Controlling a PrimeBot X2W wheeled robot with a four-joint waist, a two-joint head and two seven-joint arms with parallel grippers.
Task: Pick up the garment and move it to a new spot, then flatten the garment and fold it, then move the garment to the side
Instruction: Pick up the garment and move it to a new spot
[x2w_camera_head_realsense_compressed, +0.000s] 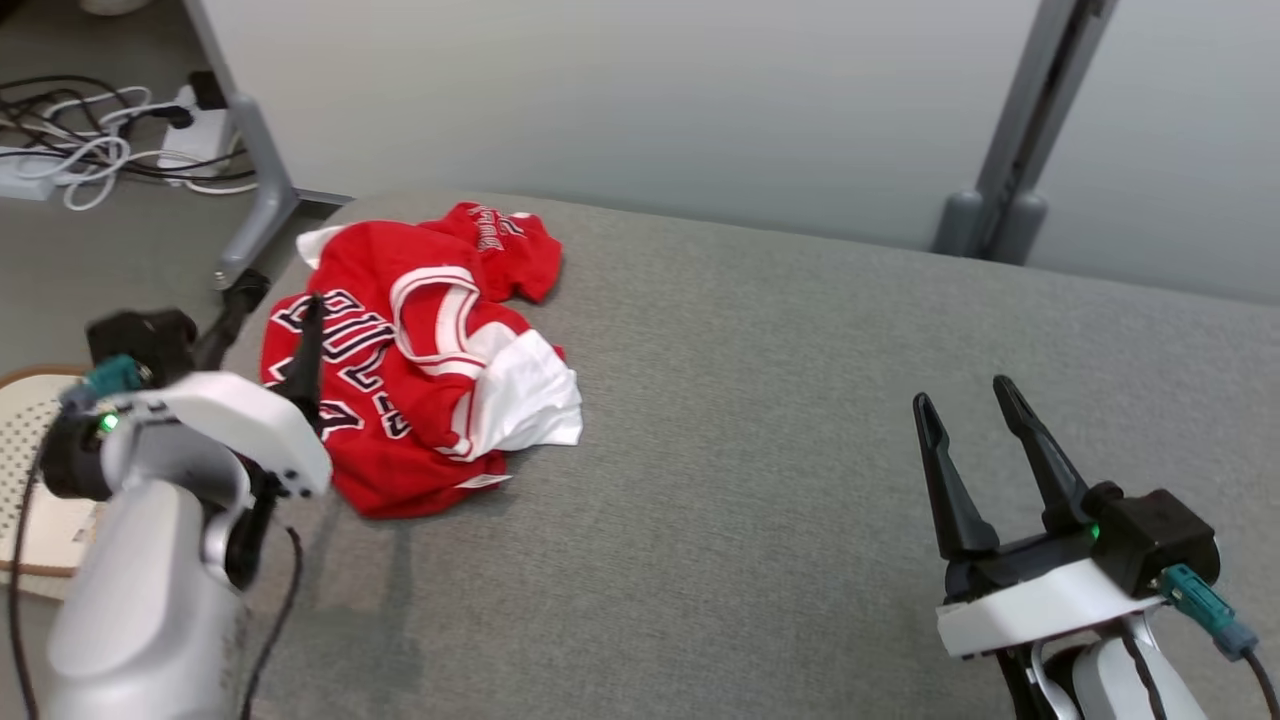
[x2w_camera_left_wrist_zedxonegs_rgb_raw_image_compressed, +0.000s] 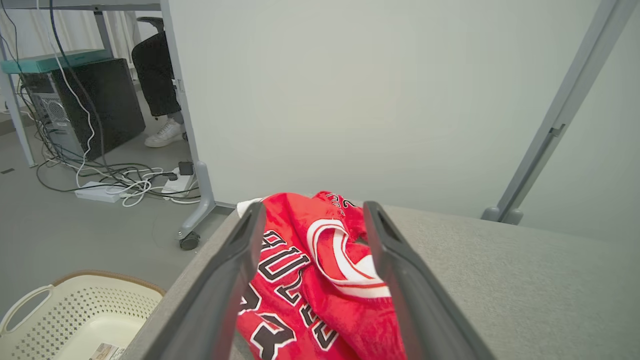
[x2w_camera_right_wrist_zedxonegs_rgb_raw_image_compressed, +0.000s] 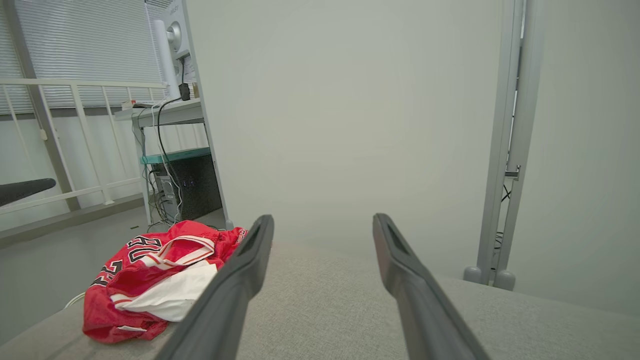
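Note:
A crumpled red garment (x2w_camera_head_realsense_compressed: 400, 380), a jersey with white trim and black lettering, lies near the far left corner of the grey table (x2w_camera_head_realsense_compressed: 800, 420). My left gripper (x2w_camera_head_realsense_compressed: 280, 295) hovers at the garment's left edge, open, its two dark fingers framing the red cloth (x2w_camera_left_wrist_zedxonegs_rgb_raw_image_compressed: 300, 280) in the left wrist view without closing on it. My right gripper (x2w_camera_head_realsense_compressed: 960, 392) stands open over bare table at the lower right, far from the garment. In the right wrist view the garment (x2w_camera_right_wrist_zedxonegs_rgb_raw_image_compressed: 145, 280) lies off to the left of the open right gripper (x2w_camera_right_wrist_zedxonegs_rgb_raw_image_compressed: 322, 217).
A cream perforated basket (x2w_camera_head_realsense_compressed: 30, 450) sits on the floor left of the table. Cables and power strips (x2w_camera_head_realsense_compressed: 120, 140) lie on the floor beyond it. A pale partition with grey posts (x2w_camera_head_realsense_compressed: 1010, 150) runs behind the table. A person's leg and shoe (x2w_camera_left_wrist_zedxonegs_rgb_raw_image_compressed: 162, 132) show under a desk.

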